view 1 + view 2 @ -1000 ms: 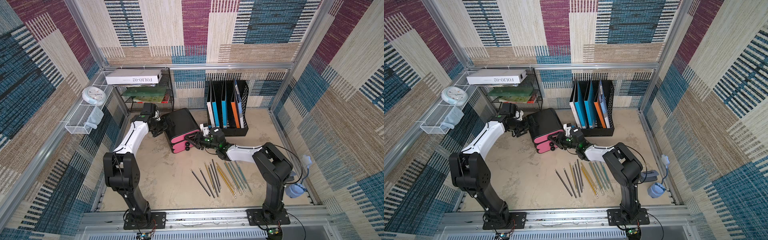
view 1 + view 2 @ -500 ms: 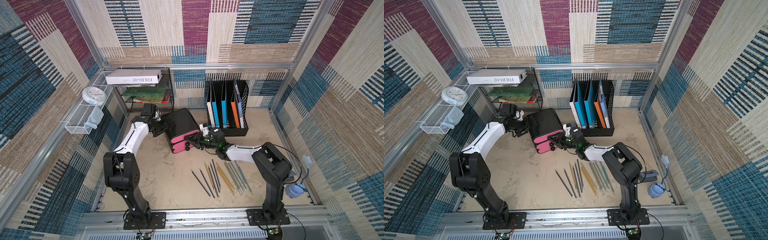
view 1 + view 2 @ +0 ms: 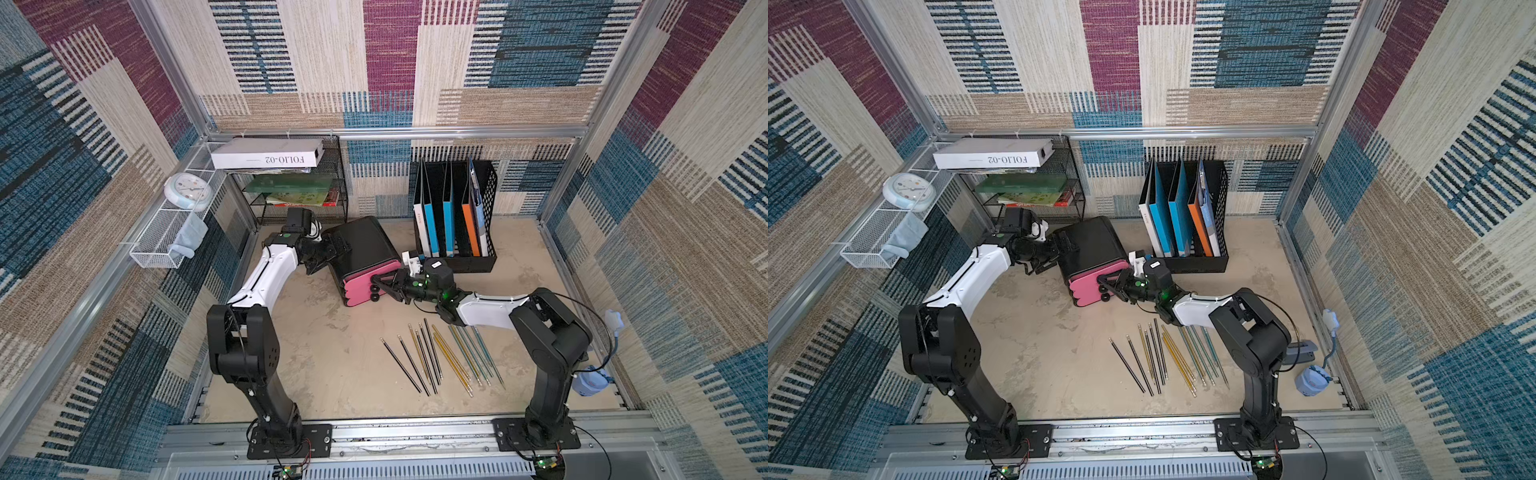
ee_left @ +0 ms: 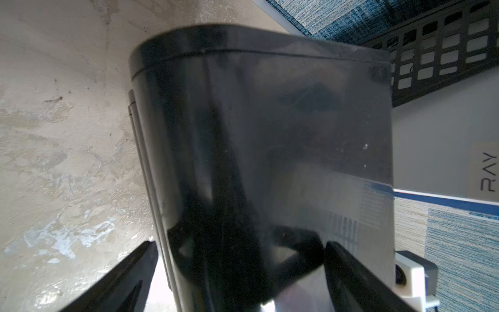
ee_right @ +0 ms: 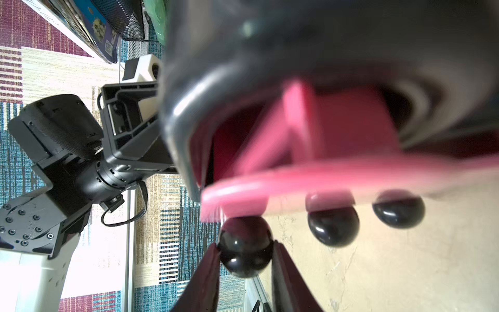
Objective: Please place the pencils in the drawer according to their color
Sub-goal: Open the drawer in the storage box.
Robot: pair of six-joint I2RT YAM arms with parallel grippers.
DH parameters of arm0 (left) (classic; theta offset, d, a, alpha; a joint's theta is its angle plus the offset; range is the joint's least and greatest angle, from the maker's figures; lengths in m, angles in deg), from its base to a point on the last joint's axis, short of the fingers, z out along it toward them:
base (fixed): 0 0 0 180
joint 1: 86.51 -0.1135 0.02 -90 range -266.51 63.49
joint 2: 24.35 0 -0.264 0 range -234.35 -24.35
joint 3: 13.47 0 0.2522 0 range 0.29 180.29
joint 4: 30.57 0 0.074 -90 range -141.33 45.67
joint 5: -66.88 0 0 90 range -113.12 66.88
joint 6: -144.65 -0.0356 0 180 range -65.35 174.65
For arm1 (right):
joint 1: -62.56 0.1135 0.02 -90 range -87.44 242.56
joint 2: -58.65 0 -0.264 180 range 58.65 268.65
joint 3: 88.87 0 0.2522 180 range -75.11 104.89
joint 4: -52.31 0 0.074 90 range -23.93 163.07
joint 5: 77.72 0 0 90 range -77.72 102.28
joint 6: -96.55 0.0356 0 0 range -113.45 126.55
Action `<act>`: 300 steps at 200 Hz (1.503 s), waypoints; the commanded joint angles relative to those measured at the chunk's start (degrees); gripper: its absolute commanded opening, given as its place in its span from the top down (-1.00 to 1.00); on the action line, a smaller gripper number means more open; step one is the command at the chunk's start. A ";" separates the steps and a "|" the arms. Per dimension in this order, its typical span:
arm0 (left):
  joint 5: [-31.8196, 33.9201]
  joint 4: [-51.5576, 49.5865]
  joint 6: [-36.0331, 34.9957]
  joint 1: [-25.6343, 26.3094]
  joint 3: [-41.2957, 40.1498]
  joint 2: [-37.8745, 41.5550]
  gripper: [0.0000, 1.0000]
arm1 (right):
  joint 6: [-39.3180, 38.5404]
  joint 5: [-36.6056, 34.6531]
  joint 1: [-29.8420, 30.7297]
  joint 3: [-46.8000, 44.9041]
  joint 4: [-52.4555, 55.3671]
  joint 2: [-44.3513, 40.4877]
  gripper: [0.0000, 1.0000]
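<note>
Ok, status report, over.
Left hand open, against drawer chest. Right hand clamped on one knob, that drawer slightly out. Pencils on table. Nothing blocking.

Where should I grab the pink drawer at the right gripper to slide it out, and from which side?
Its round black knob, approached head-on from the chest's pink front. The drawer face is flat; the ball is the only part standing proud. A finger on each side of it, as the right gripper sits, should allow a straight pull.
</note>
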State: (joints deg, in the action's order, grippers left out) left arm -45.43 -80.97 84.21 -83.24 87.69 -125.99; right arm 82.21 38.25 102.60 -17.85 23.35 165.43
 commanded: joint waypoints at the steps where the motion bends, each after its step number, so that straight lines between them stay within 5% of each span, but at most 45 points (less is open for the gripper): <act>1: 6.05 -9.83 -1.42 -0.02 -0.96 -0.85 -0.98 | -0.76 -0.13 -0.04 -1.28 -0.48 -1.67 0.35; 119: 5.34 -8.96 -0.42 0.07 -1.79 -0.75 -0.97 | -1.70 -1.52 -0.04 -11.49 1.15 -11.26 0.34; 150: 5.17 -8.65 -0.12 0.09 -1.96 -0.70 -0.97 | -2.68 -2.07 0.01 -10.23 3.16 -11.68 -0.27; 178: 5.25 -8.79 -0.15 0.09 -1.97 -0.51 -0.97 | -3.41 -2.16 0.00 -7.34 5.17 -10.51 -0.52; 216: 5.25 -8.74 -0.15 0.12 -1.97 -0.51 -0.97 | -3.76 -3.38 -0.02 -2.53 9.73 -8.54 -0.60; 300: 4.64 -7.39 0.68 0.08 -3.19 -0.59 -0.96 | -4.11 -15.16 -0.04 8.24 40.04 -11.03 -0.64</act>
State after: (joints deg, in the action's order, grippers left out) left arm -46.87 -78.04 85.94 -83.20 85.67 -125.62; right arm 77.91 27.78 102.60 -11.91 52.11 154.61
